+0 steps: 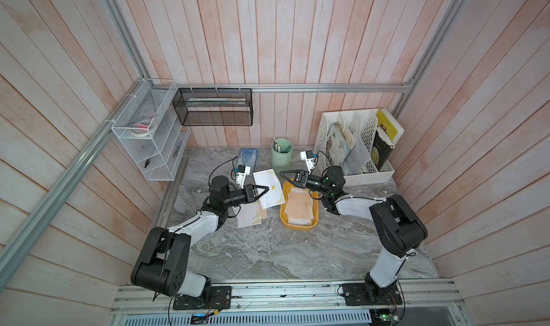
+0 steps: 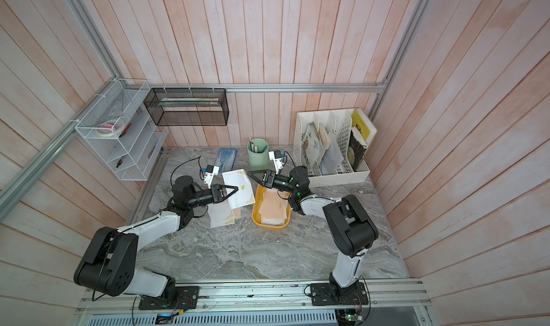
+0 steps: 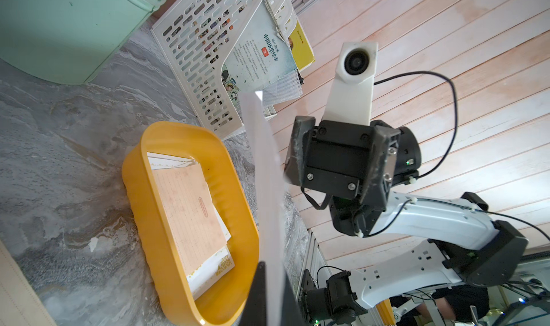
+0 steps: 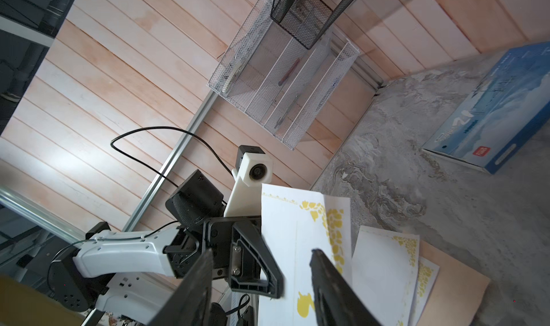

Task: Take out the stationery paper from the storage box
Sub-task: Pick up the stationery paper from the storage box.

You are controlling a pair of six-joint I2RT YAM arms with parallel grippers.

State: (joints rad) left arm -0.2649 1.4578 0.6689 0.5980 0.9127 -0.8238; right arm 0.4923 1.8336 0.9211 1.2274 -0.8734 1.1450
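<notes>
White gold-bordered sheet off table, pinched in left gripper (jaws tight on it), just beside storage box, on left arm's side. Peach sheet tops stack inside box. Right gripper over box's far end, fingers spread, holding nothing. Loose sheets lie on table below left gripper

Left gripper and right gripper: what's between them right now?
A white, gold-bordered sheet of stationery paper, pinched in the shut left gripper, hangs between it and the open right gripper. Both top views and the right wrist view show it.
</notes>
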